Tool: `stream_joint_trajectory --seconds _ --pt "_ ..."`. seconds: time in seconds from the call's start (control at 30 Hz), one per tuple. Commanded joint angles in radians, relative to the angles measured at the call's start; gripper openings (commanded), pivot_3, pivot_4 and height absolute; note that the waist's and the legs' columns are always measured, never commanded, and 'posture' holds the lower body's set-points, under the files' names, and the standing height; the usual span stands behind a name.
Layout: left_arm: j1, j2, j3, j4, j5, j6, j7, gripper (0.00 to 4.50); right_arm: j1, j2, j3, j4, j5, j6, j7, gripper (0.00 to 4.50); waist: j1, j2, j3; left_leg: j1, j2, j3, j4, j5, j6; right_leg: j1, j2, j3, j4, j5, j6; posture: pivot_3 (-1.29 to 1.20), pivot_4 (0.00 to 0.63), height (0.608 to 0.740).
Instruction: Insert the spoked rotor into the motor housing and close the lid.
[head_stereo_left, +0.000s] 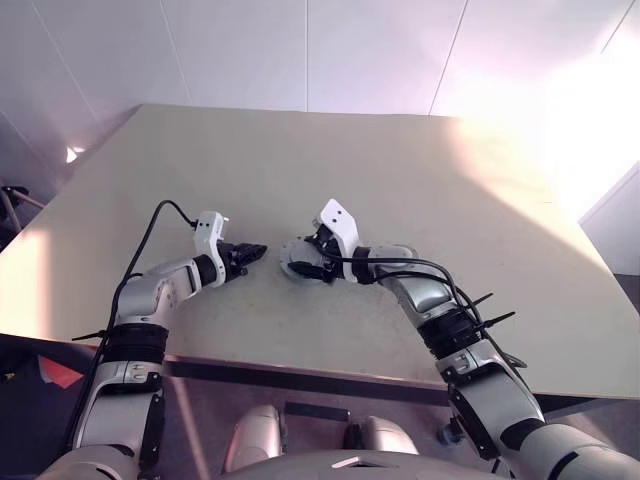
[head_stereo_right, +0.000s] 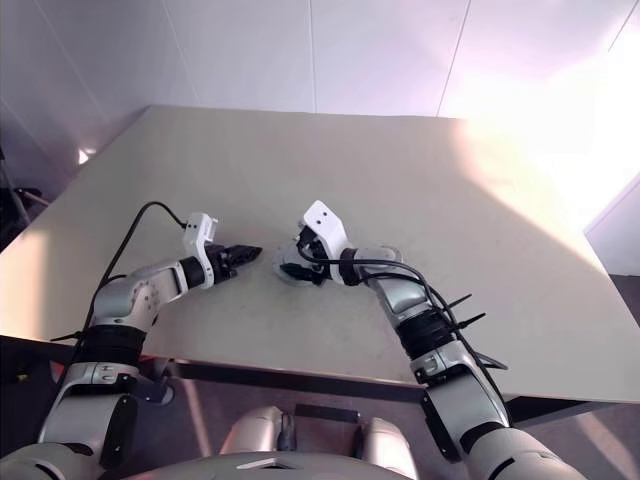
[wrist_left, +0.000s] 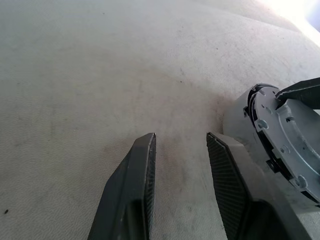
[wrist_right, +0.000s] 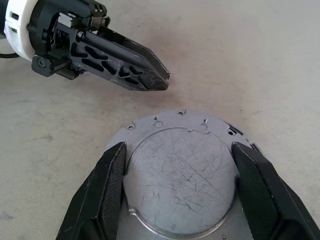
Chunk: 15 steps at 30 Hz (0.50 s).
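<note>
A round grey metal part with a dark rim, the motor housing (wrist_right: 180, 175) by its look, shows a smooth scratched face and a flange with small holes; its inside is hidden. My right gripper (wrist_right: 178, 150) is shut on it, one finger on each side, low over the table (head_stereo_left: 400, 180). The housing (wrist_left: 282, 135) stands tilted in the left wrist view, with a right fingertip (wrist_left: 300, 92) on its edge. My left gripper (wrist_left: 180, 136) is open and holds nothing, a short way to the housing's left. The spoked rotor is out of view.
The beige table stretches far beyond both grippers (head_stereo_left: 258, 250) and to their right. Its front edge (head_stereo_left: 300, 365) runs just below the arms. Black cables (head_stereo_left: 150, 225) trail from both wrists.
</note>
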Motion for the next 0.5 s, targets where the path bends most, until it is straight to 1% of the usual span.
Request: stream_joint_trajectory --seconds 0.03,0.3,0.5 --pt "-0.007 0.004 0.001 -0.035 -0.001 -0.015 -0.002 1.74 -0.040 0.007 -0.006 -0.016 -0.006 -0.008 -0.004 3.22 0.000 0.000 0.000 0.000 0.000 0.000 0.000 0.000 0.000 0.000 0.000 0.000 0.000 0.000 0.000 0.00 0.000 0.740" --pt "-0.002 -0.002 0.000 -0.038 -0.001 -0.017 -0.004 1.74 -0.079 0.020 -0.008 0.043 -0.028 -0.023 -0.024 3.22 -0.001 0.000 0.000 0.000 0.000 0.000 0.000 0.000 0.000 0.000 0.000 0.000 0.000 0.000 0.000 0.00 0.000 0.740" --pt "0.003 -0.001 0.007 -0.050 -0.010 -0.011 -0.008 1.74 -0.073 0.019 -0.002 0.070 -0.040 -0.034 -0.014 3.22 0.000 0.000 0.000 0.000 0.000 0.000 0.000 0.000 0.000 0.000 0.000 0.000 0.000 0.000 0.000 0.00 0.000 0.740"
